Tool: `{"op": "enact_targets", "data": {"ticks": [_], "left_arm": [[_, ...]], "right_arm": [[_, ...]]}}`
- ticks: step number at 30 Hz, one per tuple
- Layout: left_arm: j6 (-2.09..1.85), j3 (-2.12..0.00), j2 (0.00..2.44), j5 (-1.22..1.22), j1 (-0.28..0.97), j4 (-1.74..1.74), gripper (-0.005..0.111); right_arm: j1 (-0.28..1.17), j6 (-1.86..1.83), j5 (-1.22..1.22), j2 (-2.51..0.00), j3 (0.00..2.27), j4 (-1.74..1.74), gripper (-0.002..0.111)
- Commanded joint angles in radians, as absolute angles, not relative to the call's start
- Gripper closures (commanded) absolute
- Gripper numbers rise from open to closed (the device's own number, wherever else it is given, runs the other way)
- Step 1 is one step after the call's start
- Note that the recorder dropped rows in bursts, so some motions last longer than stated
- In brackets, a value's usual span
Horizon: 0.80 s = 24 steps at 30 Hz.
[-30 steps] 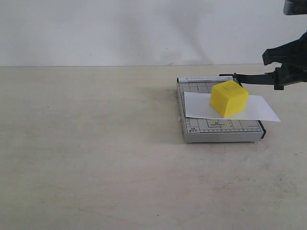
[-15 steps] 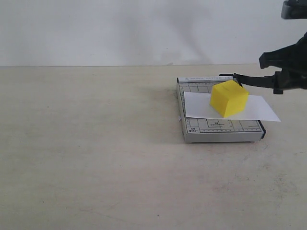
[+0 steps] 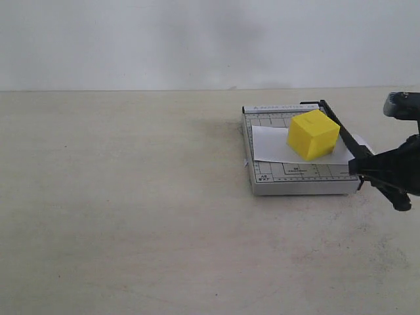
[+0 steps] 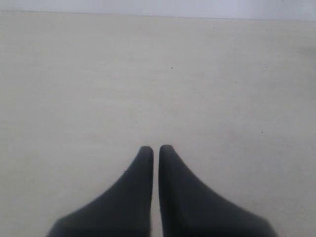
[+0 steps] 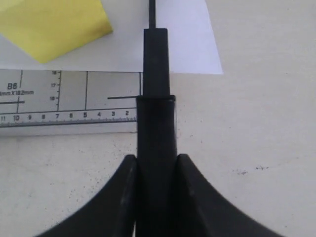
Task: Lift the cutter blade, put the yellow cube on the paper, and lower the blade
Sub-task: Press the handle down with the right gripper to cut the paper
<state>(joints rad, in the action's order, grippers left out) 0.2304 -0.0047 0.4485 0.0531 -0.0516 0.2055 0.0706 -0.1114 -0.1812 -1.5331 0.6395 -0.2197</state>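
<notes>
The yellow cube point(image 3: 313, 134) rests on the white paper point(image 3: 269, 146), which lies across the grey gridded board point(image 3: 295, 177). Along the board's right edge the cutter blade point(image 3: 341, 134) slopes down from its hinge at the back to the front corner. My right gripper point(image 3: 367, 167) is shut on the blade's thick black handle point(image 5: 156, 148), low beside the board's front right corner. In the right wrist view the cube point(image 5: 52, 24) and paper point(image 5: 190, 44) lie beyond the handle. My left gripper point(image 4: 156, 148) hangs shut over bare table and does not appear in the exterior view.
The board sits right of centre on a pale tabletop point(image 3: 118, 197) that meets a white wall point(image 3: 197, 39) at the back.
My right gripper has swung down from high beside the board to its front right corner, bringing the blade down with it. Cube and paper have stayed put.
</notes>
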Motion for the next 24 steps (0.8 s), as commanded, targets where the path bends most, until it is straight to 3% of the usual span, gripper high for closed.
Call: {"op": "enact_targets", "data": {"ticks": [1, 10, 12, 17, 19, 24], "left_arm": [[0.227, 0.0, 0.446, 0.045, -0.048, 0.206, 0.102], [0.227, 0.0, 0.446, 0.045, -0.048, 0.206, 0.102], [0.227, 0.0, 0.446, 0.045, -0.048, 0.206, 0.102], [0.227, 0.0, 0.446, 0.045, -0.048, 0.206, 0.102], [0.227, 0.0, 0.446, 0.045, -0.048, 0.206, 0.102], [0.227, 0.0, 0.446, 0.045, -0.048, 0.206, 0.102]], "right_arm": [[0.07, -0.106, -0.276, -1.617, 0.604, -0.254, 0.108], [0.07, -0.123, -0.315, -1.711, 0.604, -0.279, 0.108], [0.07, -0.15, -0.313, -1.697, 0.604, -0.279, 0.101], [0.07, -0.155, -0.327, -1.672, 0.604, -0.279, 0.062], [0.07, -0.122, -0.332, -1.651, 0.604, -0.279, 0.056], [0.07, -0.097, -0.452, -1.535, 0.604, -0.279, 0.056]]}}
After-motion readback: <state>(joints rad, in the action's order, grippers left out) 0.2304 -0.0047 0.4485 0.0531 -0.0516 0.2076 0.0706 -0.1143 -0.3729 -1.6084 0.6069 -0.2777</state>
